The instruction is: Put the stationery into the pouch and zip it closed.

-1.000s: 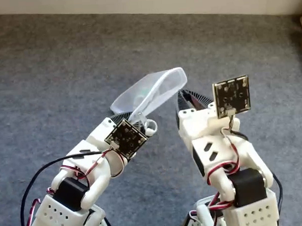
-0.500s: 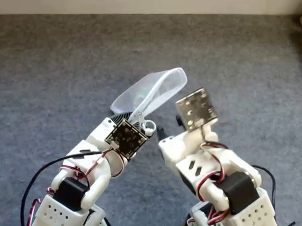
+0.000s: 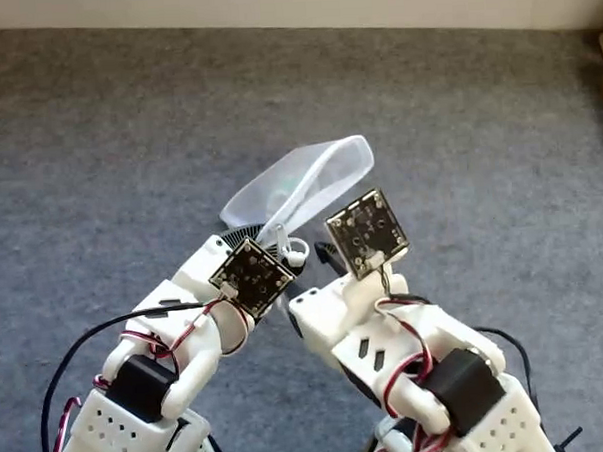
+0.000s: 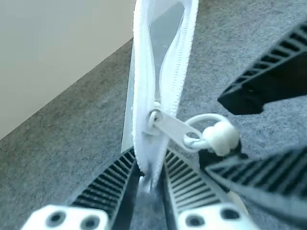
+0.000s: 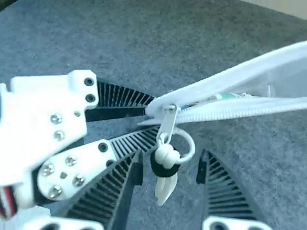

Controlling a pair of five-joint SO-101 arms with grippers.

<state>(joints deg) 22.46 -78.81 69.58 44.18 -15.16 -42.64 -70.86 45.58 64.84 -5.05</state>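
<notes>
A translucent white pouch (image 3: 302, 184) is held up off the carpet, and my left gripper (image 4: 145, 175) is shut on the end of it beside the zipper slider (image 4: 154, 116). The zipper stands unzipped along its length, and a bit of stationery (image 5: 225, 97) shows through the gap. From the slider hangs a ring pull with a white bead (image 4: 218, 136). My right gripper (image 5: 170, 165) is open, one finger on each side of that pull (image 5: 165, 154), close to the left gripper (image 5: 57, 129). Seen from above, the right gripper (image 3: 318, 255) sits just right of the left gripper (image 3: 269, 239).
Grey carpet (image 3: 98, 145) covers the table on all sides, with a pale wall edge (image 3: 272, 7) along the far side. Both arms crowd together at the near middle.
The right arm has swung left and toward the pouch's gripped end, bringing its open fingers around the zipper pull. The left arm and pouch have stayed still.
</notes>
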